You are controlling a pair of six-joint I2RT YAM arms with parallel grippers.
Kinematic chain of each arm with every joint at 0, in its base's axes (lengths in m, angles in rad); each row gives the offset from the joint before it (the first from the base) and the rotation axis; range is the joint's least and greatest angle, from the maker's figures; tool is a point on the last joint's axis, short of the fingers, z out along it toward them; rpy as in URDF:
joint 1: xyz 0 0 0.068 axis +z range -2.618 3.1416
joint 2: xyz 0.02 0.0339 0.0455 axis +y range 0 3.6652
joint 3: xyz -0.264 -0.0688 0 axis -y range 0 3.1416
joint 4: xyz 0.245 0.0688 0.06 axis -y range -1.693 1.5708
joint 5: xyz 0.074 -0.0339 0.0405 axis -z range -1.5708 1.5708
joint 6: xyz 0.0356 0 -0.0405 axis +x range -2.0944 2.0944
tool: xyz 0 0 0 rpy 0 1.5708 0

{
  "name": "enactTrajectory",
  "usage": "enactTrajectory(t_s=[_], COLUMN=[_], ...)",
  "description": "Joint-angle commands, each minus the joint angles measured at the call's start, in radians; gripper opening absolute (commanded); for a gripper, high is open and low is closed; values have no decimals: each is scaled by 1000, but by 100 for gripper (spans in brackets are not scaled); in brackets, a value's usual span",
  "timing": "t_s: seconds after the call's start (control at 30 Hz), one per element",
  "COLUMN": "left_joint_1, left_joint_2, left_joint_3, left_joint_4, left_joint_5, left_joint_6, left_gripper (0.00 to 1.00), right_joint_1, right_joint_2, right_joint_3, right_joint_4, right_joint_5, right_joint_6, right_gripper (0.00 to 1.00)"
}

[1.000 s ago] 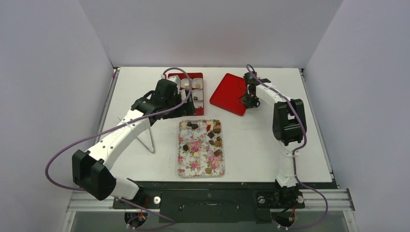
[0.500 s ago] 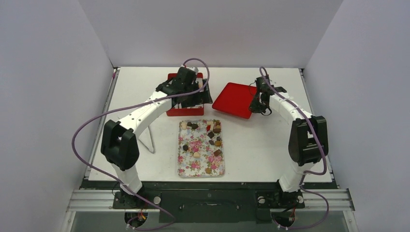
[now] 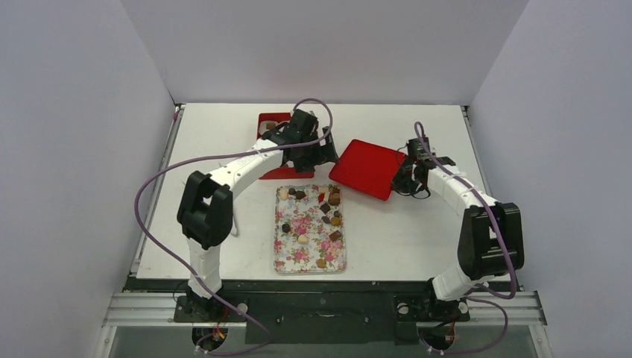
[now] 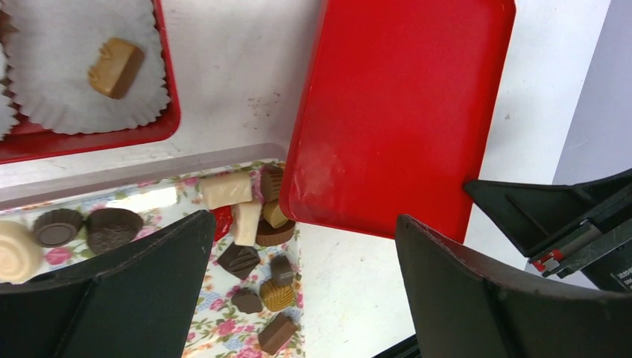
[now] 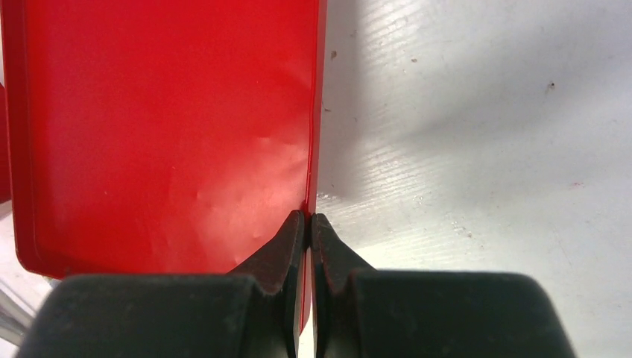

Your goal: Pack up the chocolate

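Note:
Chocolate pieces, dark, tan and cream, lie scattered on the floral tray. In the left wrist view a cluster of chocolate sits at the tray's corner, and one caramel piece rests in a white paper cup in the red box. My left gripper hovers open between box and tray, its jaws wide with nothing between them. My right gripper is shut on the right rim of the flat red lid, pinched between the pads; the lid is tilted.
The red box stands at the back left, mostly hidden under my left arm. The lid's near corner overhangs the tray's far right corner. White walls close off the table's left, back and right sides.
My left arm has swung right, from the box's middle to its right. My right gripper has drawn the red lid nearer, down toward the tray's far corner.

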Motion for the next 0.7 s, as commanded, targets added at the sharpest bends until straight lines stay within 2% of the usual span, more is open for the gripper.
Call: enactTrajectory(t_s=[0.0,0.43,0.67], left_joint_1=[-24,-64,-64], left_joint_2=[6,40,115], left_joint_3=[6,-66,-38], left_joint_4=[96,199,241], left_joint_5=[-25,-80,-1], left_joint_6=[-76,-224,-250], left_gripper=[88,79,75], right_joint_1=[-26,-75,-95], right_joint_2=[-70,-172,-214], right_joint_3=[-46,-161,-210], right_joint_4=[98,115,107], right_joint_5=[-74,-129,-137], right_joint_6=[21,-4,-27], right_gripper=[0,0,0])
